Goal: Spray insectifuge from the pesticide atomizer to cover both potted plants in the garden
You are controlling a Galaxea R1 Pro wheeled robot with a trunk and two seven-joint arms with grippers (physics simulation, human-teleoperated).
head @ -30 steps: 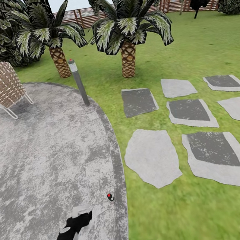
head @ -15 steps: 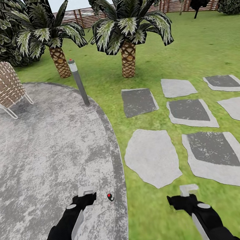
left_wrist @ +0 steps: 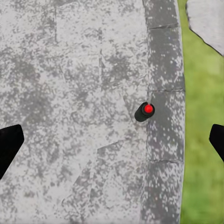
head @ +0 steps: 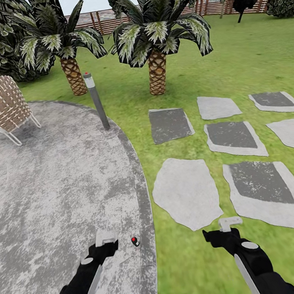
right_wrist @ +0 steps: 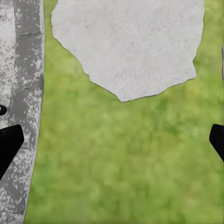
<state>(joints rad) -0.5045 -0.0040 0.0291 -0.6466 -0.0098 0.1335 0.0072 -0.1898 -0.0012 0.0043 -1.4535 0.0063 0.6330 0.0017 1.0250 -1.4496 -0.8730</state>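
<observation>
The pesticide atomizer is in view; the potted plants are out of view. I stand at the rim of a grey paved patio [head: 55,186], facing the garden lawn [head: 188,261]. My left gripper [head: 106,237] hangs over the paving, open and empty, its dark fingertips [left_wrist: 9,144] spread wide apart. Over the grass my right gripper [head: 230,222] is open and empty as well, its fingertips [right_wrist: 9,142] just as far apart. The atomizer, a small dark cylinder with a red top [head: 135,241] [left_wrist: 145,111], stands on the patio rim, just right of the left gripper.
Grey and white stepping stones [head: 188,199] cross the lawn ahead and to the right. Two palms [head: 154,40] [head: 68,46] and a grey bollard lamp [head: 96,100] stand beyond the patio. A woven chair [head: 2,107] sits far left. A brown slatted fence [head: 221,2] closes the back.
My right arm has come into view at the lower right. The left arm has reached further forward. The camera and the ground objects have not shifted.
</observation>
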